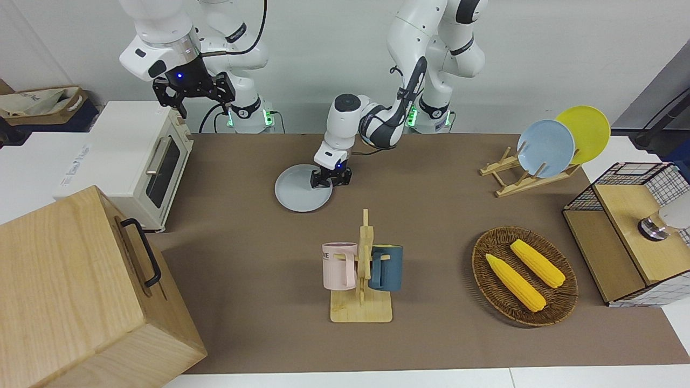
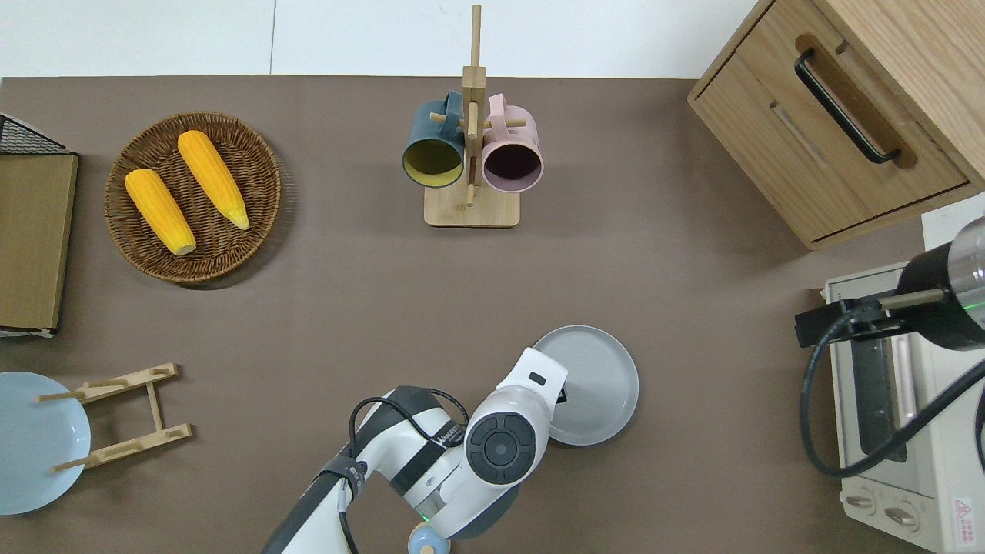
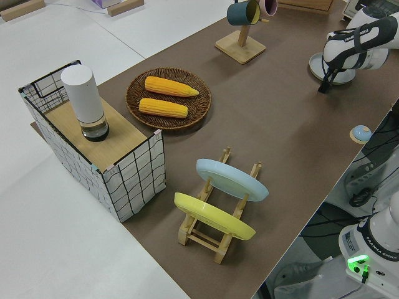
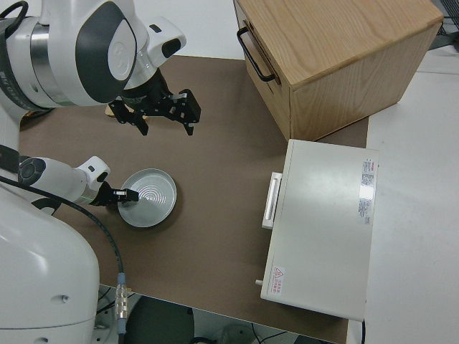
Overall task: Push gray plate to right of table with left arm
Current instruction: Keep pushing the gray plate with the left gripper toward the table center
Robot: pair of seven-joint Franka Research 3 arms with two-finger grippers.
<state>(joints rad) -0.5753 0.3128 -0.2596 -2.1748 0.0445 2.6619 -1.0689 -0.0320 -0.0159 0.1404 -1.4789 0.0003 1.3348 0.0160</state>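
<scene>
Left pincer point(image 1: 325, 181) on gray plate point(image 1: 299, 192)

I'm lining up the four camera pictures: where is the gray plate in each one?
Front: gray plate, upper centre.
Overhead, lower centre.
Left side, top corner, mostly hidden by the arm.
Right side, centre.
Shared landmark: left pincer at the plate's rim.

White left arm point(image 1: 409, 48), dark joint caps, black cables.
</scene>
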